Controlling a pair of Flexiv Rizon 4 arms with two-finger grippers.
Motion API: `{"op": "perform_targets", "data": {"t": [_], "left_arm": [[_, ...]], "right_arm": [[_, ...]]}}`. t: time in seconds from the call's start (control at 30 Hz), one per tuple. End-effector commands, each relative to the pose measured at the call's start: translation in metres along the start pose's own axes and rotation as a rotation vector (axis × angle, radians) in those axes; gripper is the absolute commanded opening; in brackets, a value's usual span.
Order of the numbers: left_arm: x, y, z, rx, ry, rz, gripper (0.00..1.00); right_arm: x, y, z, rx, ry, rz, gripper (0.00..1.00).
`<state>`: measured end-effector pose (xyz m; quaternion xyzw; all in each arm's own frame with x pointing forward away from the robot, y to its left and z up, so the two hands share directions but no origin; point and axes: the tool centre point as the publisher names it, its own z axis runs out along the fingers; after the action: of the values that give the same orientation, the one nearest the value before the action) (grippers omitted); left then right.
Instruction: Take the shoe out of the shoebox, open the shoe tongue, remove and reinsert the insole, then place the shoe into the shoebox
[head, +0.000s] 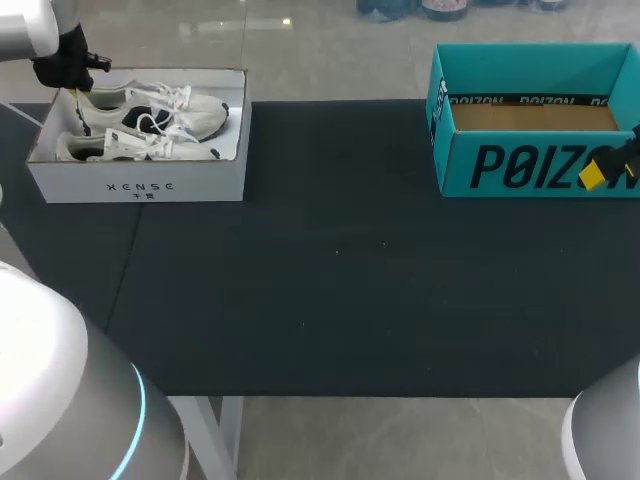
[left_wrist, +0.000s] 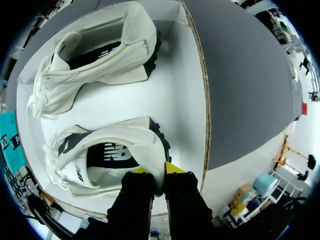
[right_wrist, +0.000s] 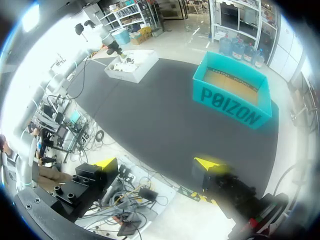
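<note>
At the upper left of the head view a white shoebox (head: 135, 175) sits on the black tabletop (head: 330, 260) with a pair of white sneakers inside. The left end effector (head: 78, 88) hangs over the box's far left corner, at the heel of what looks like the rear shoe (head: 160, 108); the front shoe (head: 125, 147) lies alongside it. In the left wrist view the left end effector (left_wrist: 159, 171) pinches that shoe's (left_wrist: 107, 155) heel collar between its two yellow tips, one inside the opening and one outside, while the other shoe (left_wrist: 95, 60) lies ahead of it in the box (left_wrist: 185, 100). At the upper right stands an open teal box (head: 530, 165) with a brown cardboard floor. The right end effector (head: 598, 172) shows at the right edge, in front of that box. In its own wrist view the right end effector (right_wrist: 156, 164) has its fingers spread wide and holds nothing.
</note>
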<state>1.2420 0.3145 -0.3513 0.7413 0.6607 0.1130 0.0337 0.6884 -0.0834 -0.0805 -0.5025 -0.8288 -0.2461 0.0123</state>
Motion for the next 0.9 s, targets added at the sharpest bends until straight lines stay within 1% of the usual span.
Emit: {"op": "perform_targets", "data": {"t": [0.03, 0.07, 0.1, 0.13, 0.23, 0.37, 0.5, 0.57, 0.63, 0.77, 0.9], "left_arm": [[-0.005, 0.004, 0.006, 0.005, 0.028, -0.006, 0.0], [-0.006, 0.004, 0.006, 0.006, 0.03, -0.007, 0.0], [-0.007, 0.002, 0.005, 0.007, 0.02, 0.0, 0.45], [-0.007, 0.001, 0.004, 0.005, 0.021, -0.004, 1.0], [-0.004, -0.002, -0.003, -0.01, 0.001, -0.039, 1.0], [-0.005, -0.009, -0.023, -0.043, -0.012, -0.028, 1.0], [-0.006, -0.015, -0.049, -0.077, -0.014, -0.034, 1.0], [-0.007, -0.017, -0.063, -0.087, -0.034, -0.045, 1.0], [-0.011, -0.021, -0.075, -0.095, -0.021, -0.042, 1.0], [-0.02, -0.028, -0.101, -0.117, -0.032, -0.059, 1.0], [-0.034, -0.047, -0.12, -0.122, -0.043, -0.067, 1.0]], "right_arm": [[0.0, 0.004, 0.0, 0.008, 0.001, 0.001, 1.0], [0.0, 0.004, 0.0, 0.008, 0.001, 0.001, 1.0], [0.0, 0.004, 0.0, 0.008, 0.001, 0.001, 1.0], [0.0, 0.004, 0.0, 0.008, 0.001, 0.001, 1.0], [0.0, 0.004, 0.0, 0.008, 0.001, 0.001, 1.0], [0.0, 0.004, 0.0, 0.008, 0.001, 0.001, 1.0], [0.0, 0.004, 0.0, 0.008, 0.001, 0.001, 1.0], [0.0, 0.004, 0.0, 0.008, 0.001, 0.001, 1.0], [0.0, 0.004, 0.0, 0.008, 0.001, 0.001, 1.0], [0.0, 0.004, 0.0, 0.008, 0.001, 0.001, 1.0], [0.0, 0.004, 0.0, 0.008, 0.001, 0.001, 1.0]]}}
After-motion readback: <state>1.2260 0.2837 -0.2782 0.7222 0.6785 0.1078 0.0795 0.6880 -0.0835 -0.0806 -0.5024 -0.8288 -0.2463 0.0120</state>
